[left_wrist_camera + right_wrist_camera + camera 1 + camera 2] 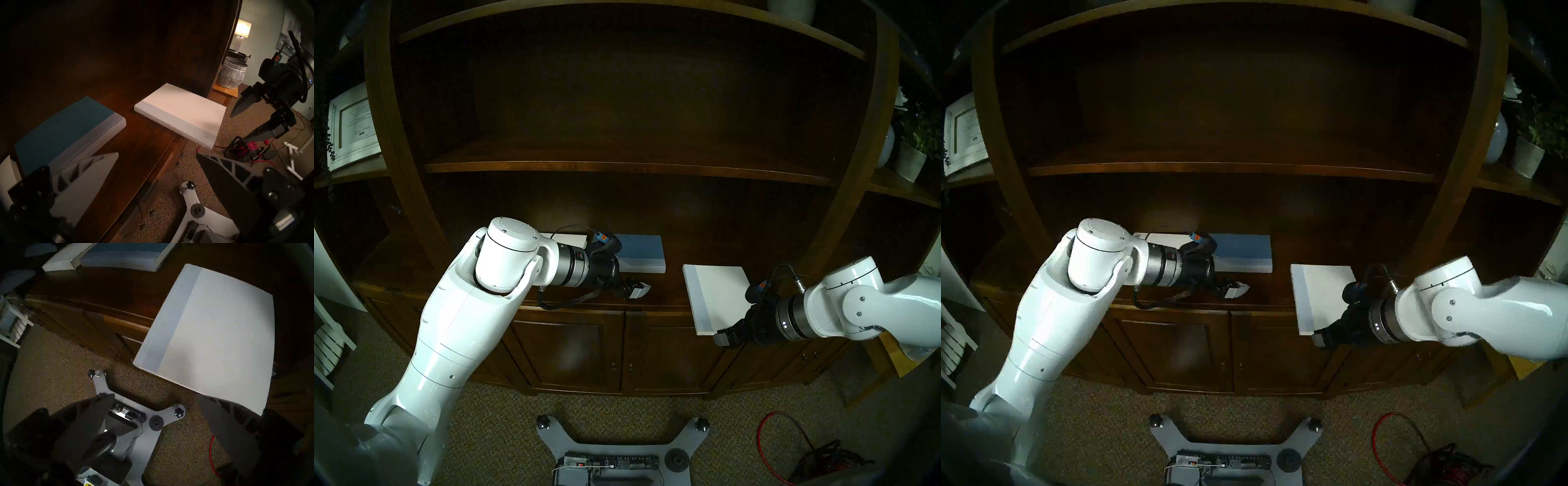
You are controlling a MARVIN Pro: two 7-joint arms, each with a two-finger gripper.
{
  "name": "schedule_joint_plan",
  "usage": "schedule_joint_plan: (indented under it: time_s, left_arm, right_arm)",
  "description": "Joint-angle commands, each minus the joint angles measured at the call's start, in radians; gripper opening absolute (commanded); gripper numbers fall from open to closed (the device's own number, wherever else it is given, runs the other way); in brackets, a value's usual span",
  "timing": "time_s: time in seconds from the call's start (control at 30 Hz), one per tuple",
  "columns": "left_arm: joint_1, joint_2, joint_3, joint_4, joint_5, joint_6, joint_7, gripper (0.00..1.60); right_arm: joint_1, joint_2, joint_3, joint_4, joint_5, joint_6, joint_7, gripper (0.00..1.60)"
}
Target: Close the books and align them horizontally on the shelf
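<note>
Right wrist view shows the white hardcover book with grey-blue spine strip [220,338] overhanging the dark-brown wooden shelf [105,287] – stiff, smooth, likely slippery. Right gripper [156,426] is spread at its near edge – pinch there; left gripper [153,169] is spread, empty.

blue book [1241,251], white book [1324,298] overhanging shelf [1266,292]

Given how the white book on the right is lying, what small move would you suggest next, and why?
Probably shift the open right gripper against the white book and nudge it deeper: it overhangs the shelf front, askew to the blue book.
</note>
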Motion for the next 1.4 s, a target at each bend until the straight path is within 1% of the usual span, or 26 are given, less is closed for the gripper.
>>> schedule_joint_plan:
  time_s: [0.0,0.27,0.43,0.63,0.77,0.93,0.97,1.13,1.23,1.37]
  left_arm:
    - [-0.031,-0.004,-0.007,-0.018,0.002,-0.007,0.002,1.60]
    - [-0.031,-0.004,-0.007,-0.018,0.002,-0.007,0.002,1.60]
    - [-0.030,-0.004,-0.007,-0.018,0.002,-0.007,0.002,1.60]
    - [-0.031,-0.004,-0.007,-0.018,0.003,-0.008,0.002,1.60]
    - [-0.032,-0.004,-0.007,-0.018,0.003,-0.008,0.002,1.60]
    - [-0.032,-0.004,-0.007,-0.018,0.003,-0.008,0.001,1.60]
    - [-0.032,-0.004,-0.007,-0.018,0.003,-0.008,0.001,1.60]
    - [-0.033,-0.004,-0.006,-0.018,0.004,-0.008,0.001,1.60]
    - [-0.033,-0.004,-0.006,-0.018,0.004,-0.008,0.001,1.60]
    - [-0.033,-0.004,-0.006,-0.018,0.004,-0.008,0.001,1.60]
  right_arm:
    - [-0.018,0.000,0.051,-0.007,0.005,-0.006,-0.005,1.60]
    - [-0.051,-0.006,0.083,-0.007,0.009,-0.008,-0.012,1.60]
    - [-0.085,-0.012,0.084,0.006,0.019,-0.013,-0.035,1.60]
    - [-0.103,-0.051,0.116,-0.023,0.077,0.009,-0.079,1.60]
    - [-0.131,-0.073,0.127,-0.039,0.124,0.014,-0.112,1.60]
    - [-0.191,-0.092,0.124,-0.027,0.185,0.010,-0.160,1.60]
    - [-0.191,-0.092,0.124,-0.027,0.185,0.010,-0.160,1.60]
    - [-0.246,-0.114,0.126,-0.007,0.236,0.001,-0.214,1.60]
    - [-0.279,-0.130,0.143,0.005,0.259,-0.010,-0.235,1.60]
    - [-0.322,-0.151,0.172,0.036,0.269,-0.029,-0.234,1.60]
